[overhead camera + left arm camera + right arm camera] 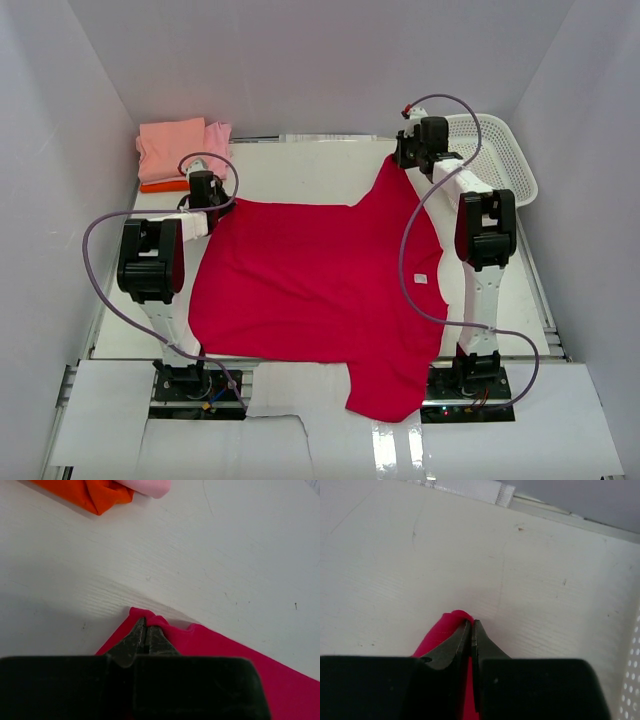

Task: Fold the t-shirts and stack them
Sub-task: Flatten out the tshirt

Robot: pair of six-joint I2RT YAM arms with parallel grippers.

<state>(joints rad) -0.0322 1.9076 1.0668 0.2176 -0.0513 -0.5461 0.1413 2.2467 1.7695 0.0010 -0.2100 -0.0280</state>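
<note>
From above, the red shirt (pixel 310 290) lies spread across the middle of the surface (pixel 300 165), its near part running out past the near edge between the arm bases. The wrist views catch only a scrap of it. They do show the grips: the left jaws are closed on a puckered corner at the shirt's far left, and the right jaws are pinched shut on a rolled fold at its far right tip. The left wrist view also shows the orange shirt (pixel 90 495) and a light pink one (pixel 147 486) across bare surface. From above, these are piled with a salmon shirt (pixel 175 145) on top, in the far left corner. The basket (pixel 495 150) sits at the far right corner, just beside the right jaws. Bare surface runs from the shirt to the far edge. Pale walls close in three sides.
</note>
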